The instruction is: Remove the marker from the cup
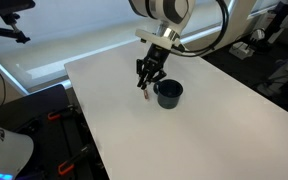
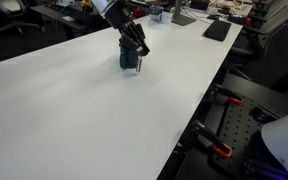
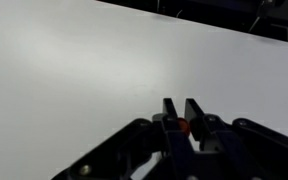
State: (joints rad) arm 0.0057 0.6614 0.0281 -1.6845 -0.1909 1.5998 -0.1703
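Note:
The dark teal cup stands on the white table and also shows in an exterior view, partly behind the gripper. My gripper is just beside the cup, pointing down, and is shut on the reddish-orange marker. The marker's lower end hangs below the fingers, outside the cup and close to the table. In the wrist view the fingers are closed on a small reddish-orange piece of the marker. The cup is out of the wrist view.
The white table is wide and bare around the cup. Its edges drop to black frames and cables. Desks with dark equipment stand beyond the far edge.

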